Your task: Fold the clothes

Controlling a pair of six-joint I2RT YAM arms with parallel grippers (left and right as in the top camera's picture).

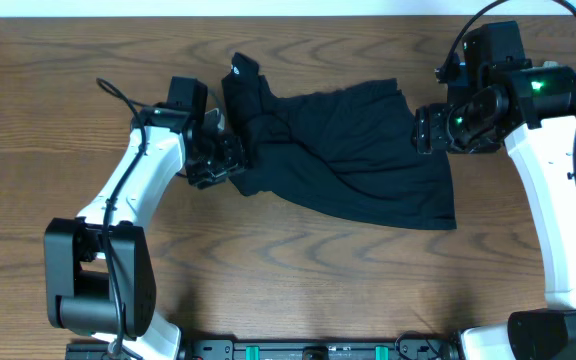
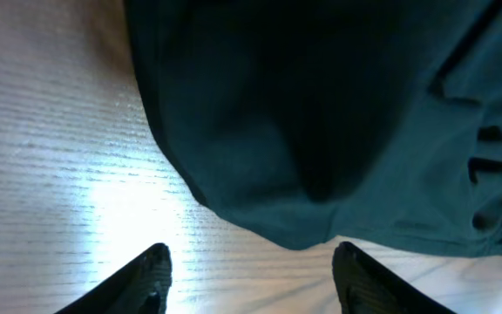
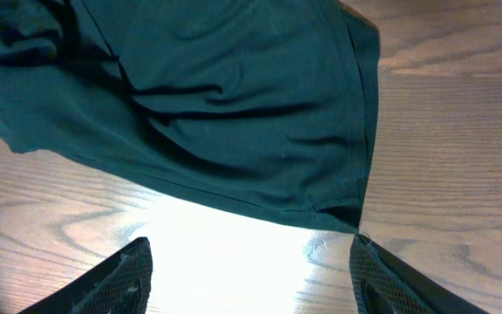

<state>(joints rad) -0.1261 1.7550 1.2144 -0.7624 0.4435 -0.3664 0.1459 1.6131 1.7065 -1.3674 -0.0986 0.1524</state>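
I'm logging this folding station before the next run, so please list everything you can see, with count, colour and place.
shirt: one, black, lying rumpled on the middle of the table, between the two grippers
table: one, brown wood grain, under everything
cables: two, black, one looping off each arm
left arm: one, white with black joints, left of the shirt
right arm: one, white with black joints, right of the shirt
left gripper: one, black, open, at the shirt's left edge, nothing between its fingers
right gripper: one, black, open, at the shirt's upper right corner, nothing between its fingers
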